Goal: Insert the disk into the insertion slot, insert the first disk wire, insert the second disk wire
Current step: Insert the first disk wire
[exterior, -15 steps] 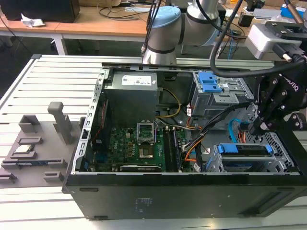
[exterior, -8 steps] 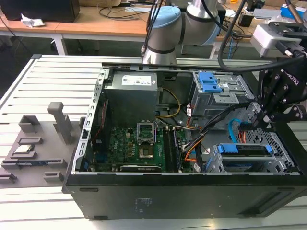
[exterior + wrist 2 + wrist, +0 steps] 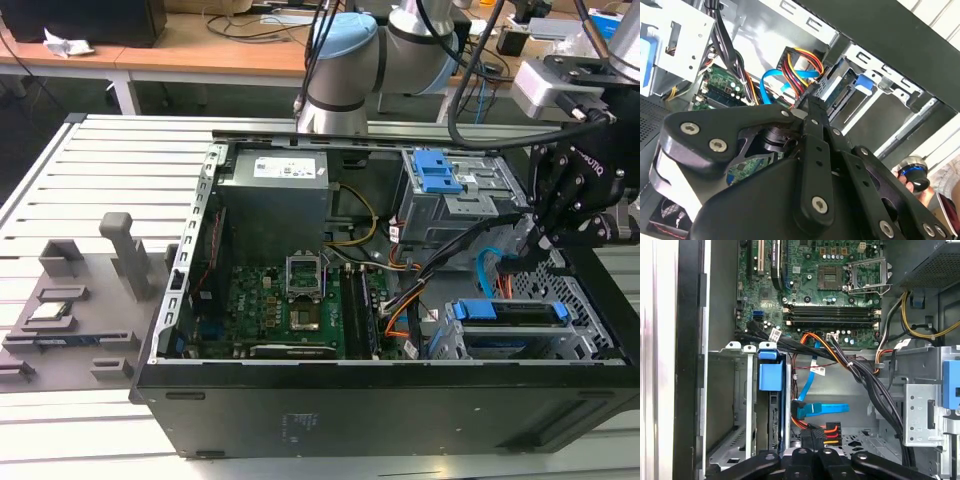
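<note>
Slot: perforated cage (image 3: 578, 300) in the case's near corner, at the exterior view's right.
Disk: seated in the slot (image 3: 512, 313), its blue carrier tab showing (image 3: 771, 377). Its long axis runs along the case's near wall, and its connector edge faces the wires.
First wire: orange, red and black bundle (image 3: 830, 430), (image 3: 800, 62). Its black plug is at the fingertips, just beside the disk's connector edge and seemingly not yet in it.
Gripper: just beyond the slot (image 3: 545, 240), reaching down into the case (image 3: 812, 436). The jaws are drawn nearly together and look pinched on the first wire's plug (image 3: 808, 102).
Second wire: flat blue cable (image 3: 827, 409), (image 3: 484, 272), just past the fingertips. Its plug end lies near the disk, and I cannot tell if it is seated.
Tall cage: far side (image 3: 450, 195), close beside the gripper.
</note>
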Robot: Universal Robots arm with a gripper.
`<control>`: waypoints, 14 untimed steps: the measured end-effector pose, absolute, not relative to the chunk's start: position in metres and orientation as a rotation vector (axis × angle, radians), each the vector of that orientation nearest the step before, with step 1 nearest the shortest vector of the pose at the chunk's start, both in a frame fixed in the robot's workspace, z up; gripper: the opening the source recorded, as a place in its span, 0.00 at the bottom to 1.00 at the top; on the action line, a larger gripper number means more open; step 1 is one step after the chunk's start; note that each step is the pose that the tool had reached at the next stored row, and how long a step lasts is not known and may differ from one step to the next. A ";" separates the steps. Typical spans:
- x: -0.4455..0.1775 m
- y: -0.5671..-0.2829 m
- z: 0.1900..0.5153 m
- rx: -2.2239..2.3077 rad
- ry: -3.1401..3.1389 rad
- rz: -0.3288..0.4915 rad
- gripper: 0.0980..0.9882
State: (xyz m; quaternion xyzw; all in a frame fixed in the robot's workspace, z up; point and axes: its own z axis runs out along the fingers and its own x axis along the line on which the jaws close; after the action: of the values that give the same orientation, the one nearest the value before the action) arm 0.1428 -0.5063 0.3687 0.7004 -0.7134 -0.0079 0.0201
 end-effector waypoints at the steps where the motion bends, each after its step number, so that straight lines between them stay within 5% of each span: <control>1: 0.143 -0.506 0.367 2.173 -2.213 -0.025 0.01; 7: 0.143 -0.506 0.366 2.173 -2.213 -0.025 0.02; 9: 0.143 -0.506 0.366 2.173 -2.213 -0.025 0.15; 14: 0.143 -0.504 0.365 2.172 -2.213 -0.025 0.23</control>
State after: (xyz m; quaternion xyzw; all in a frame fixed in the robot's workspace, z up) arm 0.1431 -0.5045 0.3647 0.7003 -0.7135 -0.0079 0.0201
